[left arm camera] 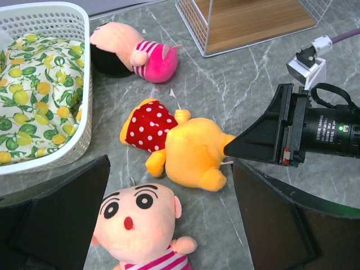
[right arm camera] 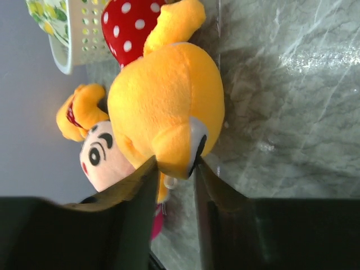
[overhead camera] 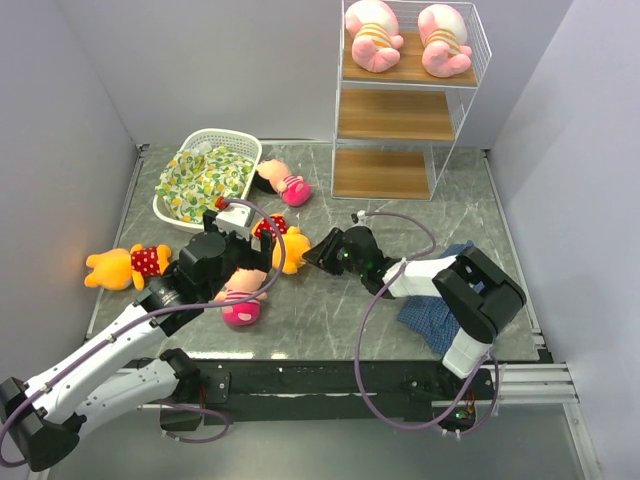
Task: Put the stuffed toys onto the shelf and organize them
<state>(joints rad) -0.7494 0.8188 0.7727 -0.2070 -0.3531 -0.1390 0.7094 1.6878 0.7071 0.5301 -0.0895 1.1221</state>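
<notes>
An orange-yellow bear (overhead camera: 290,248) in a red dotted shirt lies mid-table. My right gripper (right arm camera: 174,163) is shut on a rounded lobe of this bear (right arm camera: 163,95), with a finger pressing each side. My left gripper (left arm camera: 169,219) hangs open well above a pink-striped doll (left arm camera: 138,216) lying face up beside the bear (left arm camera: 188,146). A second doll (overhead camera: 285,183) lies by the basket. Another bear (overhead camera: 125,265) rests at the far left. Two pink piglets (overhead camera: 373,35) (overhead camera: 443,40) sit on the top board of the shelf (overhead camera: 395,115).
A white lattice basket (overhead camera: 215,137) holding a green-yellow cloth stands at the back left. A blue plaid cloth (overhead camera: 430,315) lies under the right arm at the front right. Walls close in the table on the left, back and right.
</notes>
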